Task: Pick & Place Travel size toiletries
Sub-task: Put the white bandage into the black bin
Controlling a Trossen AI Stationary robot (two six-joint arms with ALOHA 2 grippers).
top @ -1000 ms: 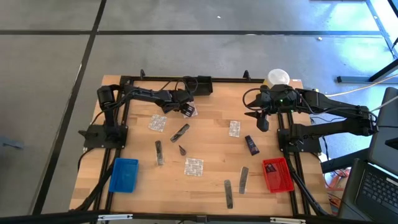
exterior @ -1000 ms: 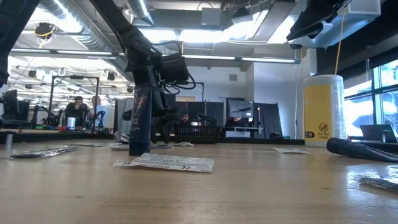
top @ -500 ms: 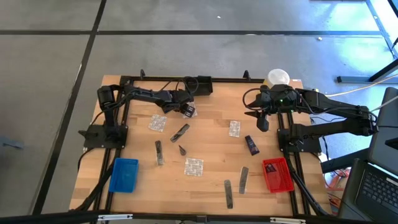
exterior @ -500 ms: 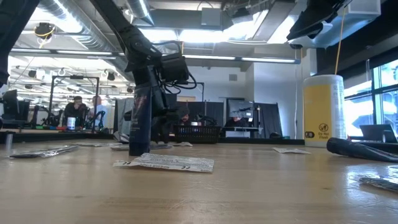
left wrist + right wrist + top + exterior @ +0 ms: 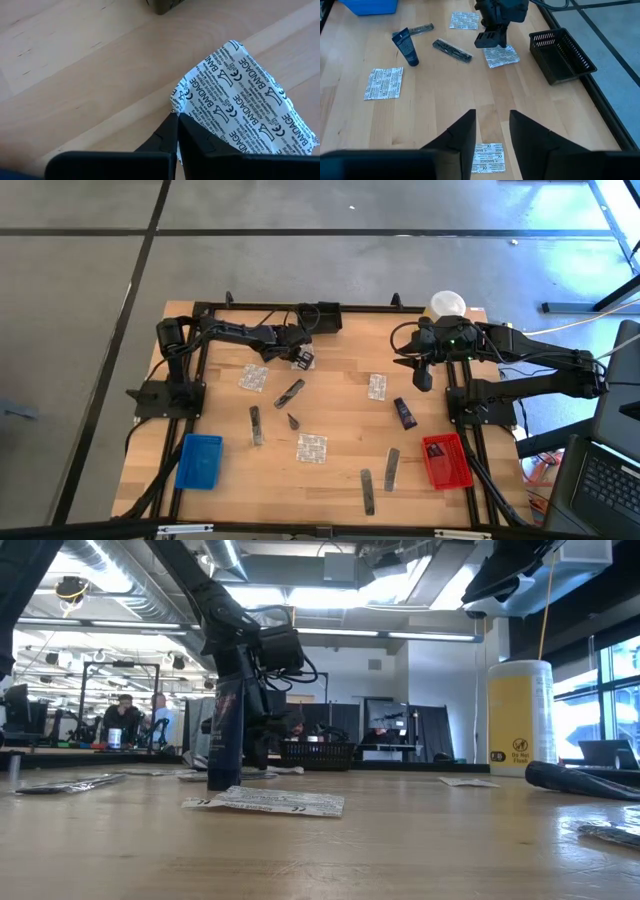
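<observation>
1. Most toiletries lie loose on the table (image 5: 340,345), so the task is at an early stage by my reading.
2. Left gripper (image 5: 176,122), at the far side just left of centre, has its fingers pressed together on the edge of one sachet (image 5: 240,100). That sachet lies flat on the wood and is not lifted yet.
3. Right gripper (image 5: 492,135) hangs over the far right of the table with its fingers apart and nothing between them.
4. Three more sachets (image 5: 312,448) are spread across the middle: one left, one right, one nearer.
5. Four sticks (image 5: 255,425) lie on the table, two left of centre and two near right.
6. One tube (image 5: 404,413) lies right of centre. A smaller dark tube (image 5: 293,421) sits near the middle.
7. Blue tray (image 5: 199,465) at the near left shows nothing inside.
8. Red tray (image 5: 463,465) at the near right has a dark spot in it; I cannot tell what it is.
9. Left to do, as I judge it: lift the nipped sachet, carry it to a tray, then repeat for every other item.
</observation>
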